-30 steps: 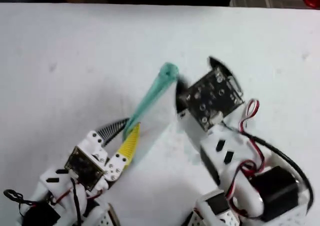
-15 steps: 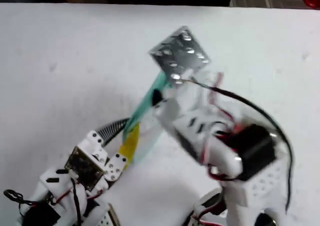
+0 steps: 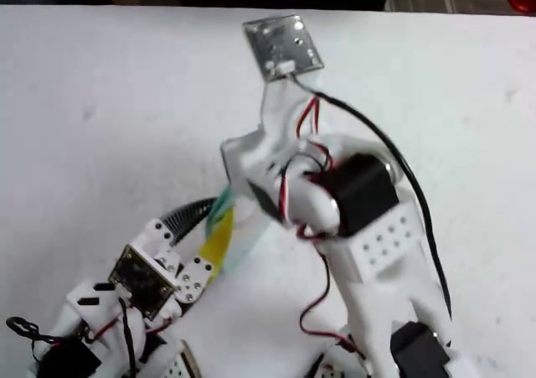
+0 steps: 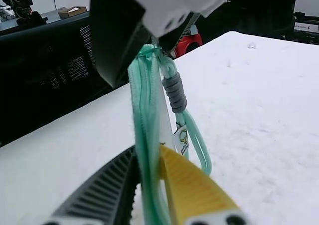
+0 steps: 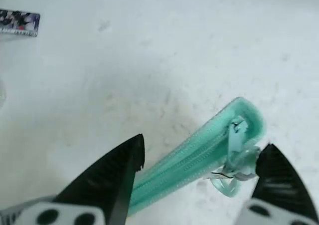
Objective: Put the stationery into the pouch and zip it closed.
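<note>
- Left gripper [image 4: 148,157]: clenched on the near end of the pouch [image 4: 144,110], with the black ribbed jaw on one face and the yellow jaw on the other.
- Right gripper [image 5: 202,150]: released, jaws wide apart and straddling the far end of the pouch [image 5: 219,130]. Neither jaw touches it.
- Zipper pull [image 5: 234,162]: hangs at that far end, between the open jaws and nearer the one on its side.
- Pouch position: it runs on edge from the left gripper out under the right arm, zipper edge uppermost. Whether its far tip rests on the table [image 5: 149,45] I cannot tell.
- Outside the pouch: a grey ribbed piece [image 4: 174,93] sits on a teal cord loop.
- Handling judgement: the pouch looks light, soft and floppy, with slick plastic faces, and will likely sag or twist if held at one end only.
- Grip judgement: keep the body pinched at the end by the left jaws. Take the small pull tab itself with the right jaw tips, not the body, and draw along the zipper line.
</note>
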